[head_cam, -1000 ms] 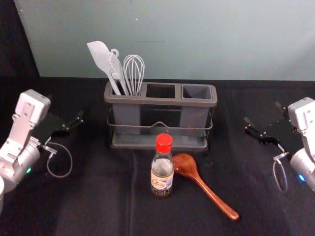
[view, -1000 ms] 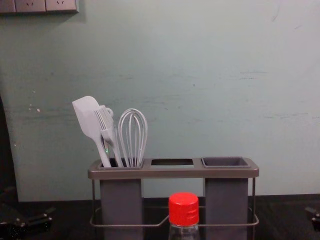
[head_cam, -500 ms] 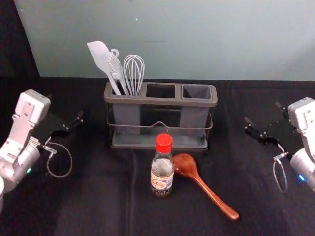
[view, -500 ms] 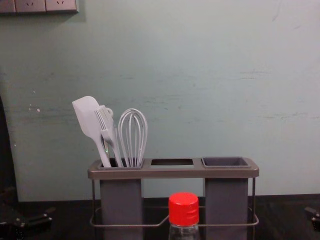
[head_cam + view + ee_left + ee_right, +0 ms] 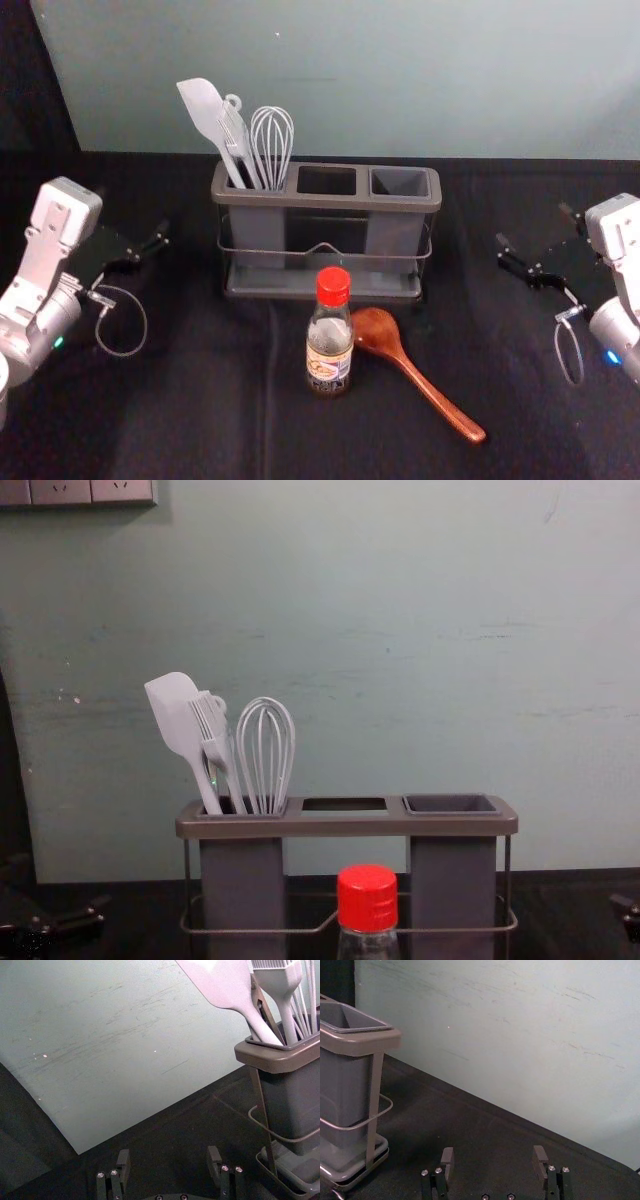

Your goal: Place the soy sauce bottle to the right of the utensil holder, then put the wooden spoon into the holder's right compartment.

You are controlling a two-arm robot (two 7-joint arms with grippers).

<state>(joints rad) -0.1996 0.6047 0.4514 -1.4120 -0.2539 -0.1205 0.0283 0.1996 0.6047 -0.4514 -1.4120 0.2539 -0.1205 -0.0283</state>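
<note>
In the head view, the soy sauce bottle [image 5: 329, 345] stands at lower centre, the wooden spoon [image 5: 420, 378] beside it slants lower right, the utensil holder [image 5: 325, 203] sits upper centre, and left pincer [image 5: 134, 214] and right pincer [image 5: 533, 225] gape open at either side.

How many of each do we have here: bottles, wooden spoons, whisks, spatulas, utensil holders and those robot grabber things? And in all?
Soy sauce bottle: 1
Wooden spoon: 1
Whisk: 1
Spatula: 1
Utensil holder: 1
Grippers: 2, the left gripper and the right gripper, both open
Total: 7
</note>
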